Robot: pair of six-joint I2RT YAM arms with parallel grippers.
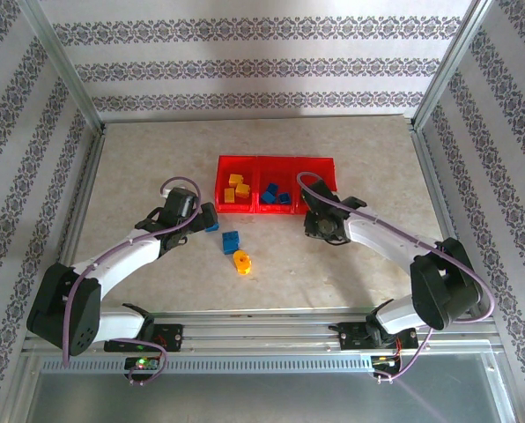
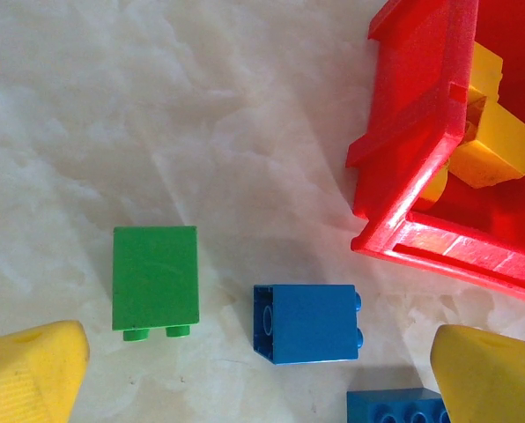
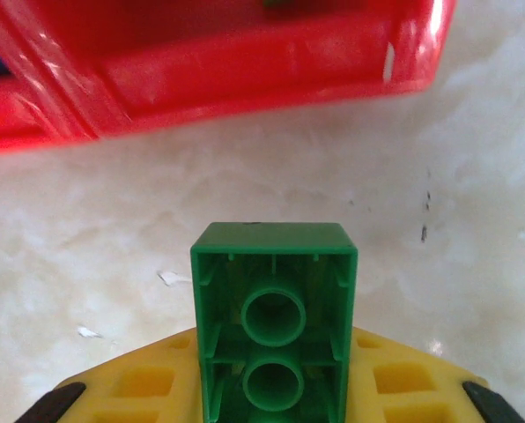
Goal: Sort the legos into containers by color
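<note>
The red tray of containers (image 1: 255, 160) lies mid-table. Its left compartment holds yellow legos (image 1: 237, 189) and its middle one blue legos (image 1: 276, 196); my right arm covers part of the right one. My right gripper (image 1: 320, 227) (image 3: 274, 388) is shut on a green lego (image 3: 274, 304), its hollow underside facing the camera, just in front of the tray wall (image 3: 227, 62). My left gripper (image 1: 203, 218) (image 2: 262, 379) hangs open above a blue lego (image 2: 306, 322), with a green lego (image 2: 155, 278) to its left and the tray corner (image 2: 417, 167) to the right.
Loose on the table in front of the tray lie a blue lego (image 1: 232, 240) and a yellow lego (image 1: 241, 261). Another blue lego (image 2: 395, 405) pokes in at the bottom of the left wrist view. Metal frame rails border the table.
</note>
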